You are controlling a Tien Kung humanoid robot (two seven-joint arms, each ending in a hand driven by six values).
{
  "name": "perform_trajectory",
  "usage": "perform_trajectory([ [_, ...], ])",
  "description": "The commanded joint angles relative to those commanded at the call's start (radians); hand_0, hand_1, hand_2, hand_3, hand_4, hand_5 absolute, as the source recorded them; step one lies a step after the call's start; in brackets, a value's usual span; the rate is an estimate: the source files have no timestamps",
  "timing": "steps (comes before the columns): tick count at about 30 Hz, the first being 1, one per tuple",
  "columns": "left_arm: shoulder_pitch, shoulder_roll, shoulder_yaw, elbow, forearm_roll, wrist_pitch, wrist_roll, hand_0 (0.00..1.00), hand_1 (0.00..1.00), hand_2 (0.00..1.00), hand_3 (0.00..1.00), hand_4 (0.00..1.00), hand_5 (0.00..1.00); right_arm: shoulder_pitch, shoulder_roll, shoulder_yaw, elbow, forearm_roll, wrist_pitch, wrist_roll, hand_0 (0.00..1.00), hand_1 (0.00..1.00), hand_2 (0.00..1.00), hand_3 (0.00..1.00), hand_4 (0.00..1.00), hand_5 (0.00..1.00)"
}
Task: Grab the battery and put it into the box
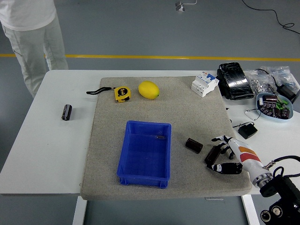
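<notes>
A dark cylindrical battery lies on the grey mat, just right of the blue box. The box is open-topped and holds one small dark item near its far right corner. My right hand comes in from the lower right and hovers low over the mat, a short way right of this battery. Its fingers are closing around a second dark battery. A third dark battery lies on the white table, left of the mat. My left arm is out of view.
A yellow tape measure and a lemon lie at the mat's far side. A white breaker, a black pouch, bags and a blue dish of parts crowd the right. A person stands at the far left.
</notes>
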Motion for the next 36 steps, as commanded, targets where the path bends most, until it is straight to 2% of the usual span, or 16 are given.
perform_trajectory([
  [6, -0.001, 0.001, 0.000, 0.000, 0.002, -0.001, 0.000, 0.738, 0.680, 0.699, 0.631, 0.673, 0.648, 0.012, -0.006, 0.006, 0.035, 0.005, 0.002, -0.005, 0.318, 0.440, 0.484, 0.717, 0.962, 0.154],
  [10, -0.004, 0.002, 0.001, 0.001, 0.000, -0.001, -0.002, 0.738, 0.680, 0.699, 0.631, 0.673, 0.648, 0.039, -0.019, -0.007, 0.085, 0.009, 0.008, -0.004, 0.318, 0.440, 0.484, 0.717, 0.962, 0.154],
  [16, -0.005, 0.003, 0.004, 0.002, -0.007, 0.000, -0.005, 0.738, 0.680, 0.699, 0.633, 0.674, 0.648, 0.119, -0.039, -0.096, 0.173, 0.022, 0.023, -0.003, 0.321, 0.444, 0.487, 0.717, 0.968, 0.161],
  [22, -0.004, 0.005, 0.001, 0.001, -0.002, 0.002, -0.002, 0.738, 0.680, 0.698, 0.634, 0.675, 0.649, 0.246, 0.006, -0.242, 0.164, 0.067, 0.044, -0.004, 0.325, 0.447, 0.493, 0.720, 0.985, 0.175],
  [28, -0.003, 0.009, 0.006, 0.001, -0.013, 0.005, -0.005, 0.738, 0.680, 0.698, 0.632, 0.675, 0.650, 0.310, 0.057, -0.311, 0.136, 0.075, 0.068, -0.014, 0.334, 0.458, 0.506, 0.724, 0.996, 0.181],
  [29, -0.003, 0.009, 0.006, 0.001, -0.015, 0.005, -0.006, 0.738, 0.677, 0.698, 0.630, 0.675, 0.651, 0.315, 0.059, -0.314, 0.131, 0.081, 0.072, -0.011, 0.741, 0.776, 0.870, 0.884, 0.998, 0.221],
  [34, -0.004, 0.012, 0.013, 0.000, -0.025, 0.008, -0.008, 0.738, 0.677, 0.698, 0.630, 0.675, 0.651, 0.337, 0.070, -0.313, 0.105, 0.104, 0.075, 0.017, 0.741, 0.776, 0.870, 0.884, 0.998, 0.221],
  [35, -0.004, 0.012, 0.013, 0.000, -0.026, 0.008, -0.009, 0.738, 0.676, 0.698, 0.632, 0.675, 0.650, 0.338, 0.071, -0.311, 0.103, 0.106, 0.070, 0.025, 0.889, 0.931, 0.998, 0.998, 0.998, 0.236],
  [36, -0.004, 0.013, 0.013, 0.000, -0.026, 0.008, -0.008, 0.738, 0.676, 0.698, 0.632, 0.675, 0.650, 0.338, 0.071, -0.308, 0.101, 0.109, 0.068, 0.031, 0.889, 0.931, 0.998, 0.998, 0.998, 0.236],
])
